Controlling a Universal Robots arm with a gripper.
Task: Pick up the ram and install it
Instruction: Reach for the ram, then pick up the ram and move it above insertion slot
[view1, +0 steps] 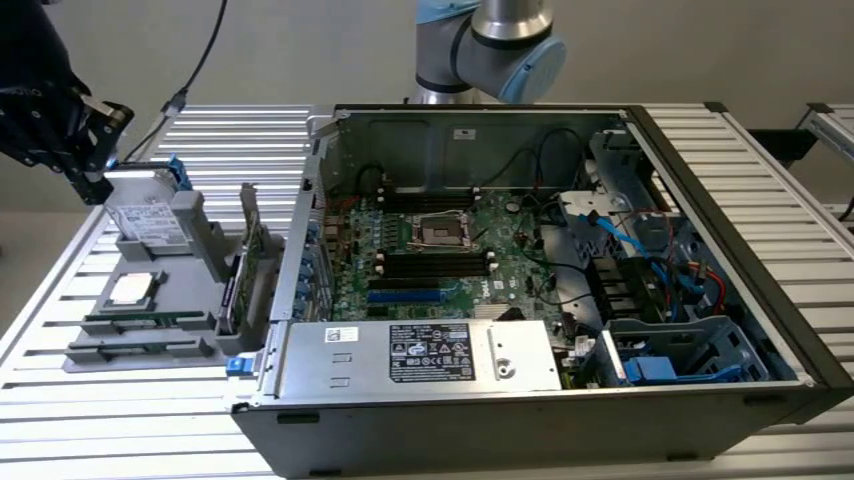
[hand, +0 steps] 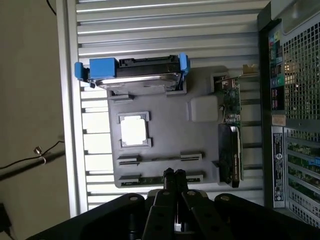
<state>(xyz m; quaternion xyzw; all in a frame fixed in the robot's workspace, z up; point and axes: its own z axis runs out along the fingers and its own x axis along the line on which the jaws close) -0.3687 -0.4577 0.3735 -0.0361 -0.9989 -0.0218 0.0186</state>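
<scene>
Slatted metal table (view1: 134, 420), gripper (hand: 174, 174) jaws closed together, holding nothing, over ram (hand: 150, 179) in gray tray (hand: 170, 135)

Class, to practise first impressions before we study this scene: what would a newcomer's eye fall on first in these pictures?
The open computer case dominates the exterior view's right of the slatted table, its motherboard laid bare. On the exterior view's left, a grey tray holds a hard drive. In the wrist view the shut gripper hangs over the tray, near the ram.

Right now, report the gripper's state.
Gripper: closed, holding nothing, above the gray tray.
</scene>
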